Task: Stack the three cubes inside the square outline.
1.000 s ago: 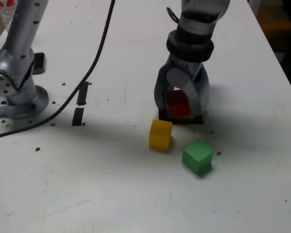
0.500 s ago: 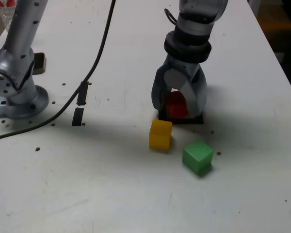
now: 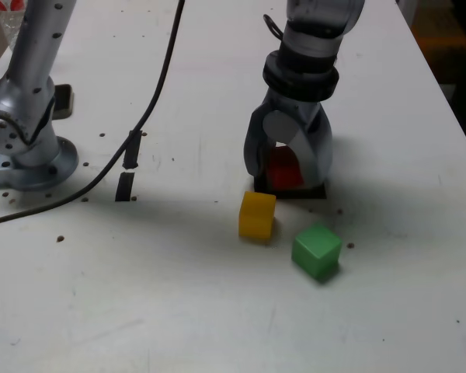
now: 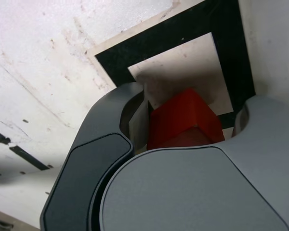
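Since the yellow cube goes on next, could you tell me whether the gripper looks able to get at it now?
Probably not yet: the gripper is occupied, closed on the small red cube over the black square outline. The small yellow cube itself stands uncovered nearby, apart from the green cube.

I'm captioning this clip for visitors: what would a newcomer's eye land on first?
First the gripper, pointing down near the table's middle with a red cube between its jaws, over the black square outline. Next, the yellow cube and green cube lying loose just in front of it, nearer the camera.
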Motion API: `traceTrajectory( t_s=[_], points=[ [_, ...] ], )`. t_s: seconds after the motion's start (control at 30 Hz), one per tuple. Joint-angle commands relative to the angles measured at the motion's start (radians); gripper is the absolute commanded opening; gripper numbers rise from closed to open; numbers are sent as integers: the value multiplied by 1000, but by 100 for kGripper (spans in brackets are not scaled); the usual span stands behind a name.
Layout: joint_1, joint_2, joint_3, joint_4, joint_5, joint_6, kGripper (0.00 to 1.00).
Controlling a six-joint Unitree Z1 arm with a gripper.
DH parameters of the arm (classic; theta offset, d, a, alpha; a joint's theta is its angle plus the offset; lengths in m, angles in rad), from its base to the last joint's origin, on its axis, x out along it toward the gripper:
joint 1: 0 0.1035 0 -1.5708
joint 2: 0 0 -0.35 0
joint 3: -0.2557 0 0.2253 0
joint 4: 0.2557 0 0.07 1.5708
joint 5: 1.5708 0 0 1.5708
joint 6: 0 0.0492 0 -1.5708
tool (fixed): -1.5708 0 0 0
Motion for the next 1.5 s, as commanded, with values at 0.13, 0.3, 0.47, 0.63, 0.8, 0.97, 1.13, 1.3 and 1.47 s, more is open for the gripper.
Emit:
traceTrajectory(
  t_s=[0.13,0.3,0.47,0.63,0.8,0.97,1.13,1.3,1.47],
  points=[
    [4,-10,-1,-15,14,9,58],
    [16,-11,4,-20,22,22,60],
    [31,-18,17,-27,29,34,62],
    [37,-26,27,-34,28,39,67],
    [37,-31,39,-44,17,51,72],
    [37,-35,52,-53,10,62,77],
    [37,-38,66,-66,-7,73,82],
    [37,-41,77,-83,-35,82,89],
    [37,-48,78,-88,-36,85,92]
  ],
)
